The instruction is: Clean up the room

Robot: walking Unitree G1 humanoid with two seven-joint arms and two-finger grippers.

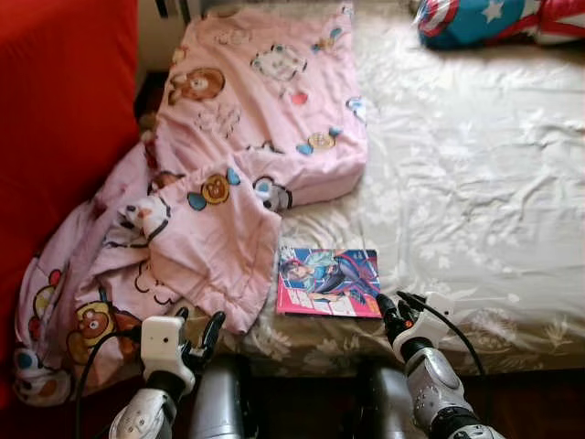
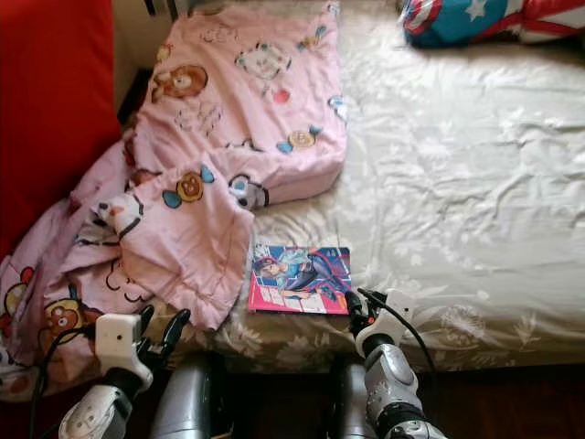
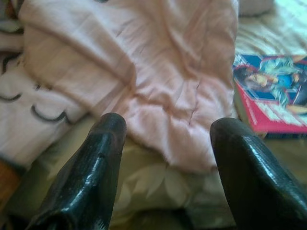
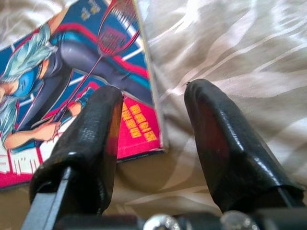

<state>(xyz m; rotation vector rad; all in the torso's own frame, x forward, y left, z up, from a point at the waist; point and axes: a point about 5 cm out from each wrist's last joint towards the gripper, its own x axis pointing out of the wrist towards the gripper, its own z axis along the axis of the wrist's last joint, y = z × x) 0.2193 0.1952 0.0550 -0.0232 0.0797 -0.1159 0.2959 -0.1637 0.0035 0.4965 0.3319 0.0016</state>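
My right gripper (image 4: 153,143), fingers apart, straddles the near right corner of the comic book (image 1: 329,282) lying on the bed (image 1: 475,183); my left gripper (image 1: 196,334), also spread, faces the pink blanket (image 1: 247,137).

Left silver arm low at robot's left, forearm angled up and forward, white wrist block on top. Left gripper (image 1: 199,335) with two long black fingers (image 3: 91,167) spread apart, holding nothing, tips pointing forward. Right silver arm low at robot's right, rounded grey wrist joint bent forward. Right gripper (image 1: 395,306) likewise parted, black fingers (image 4: 225,139) gapped, nothing between them.
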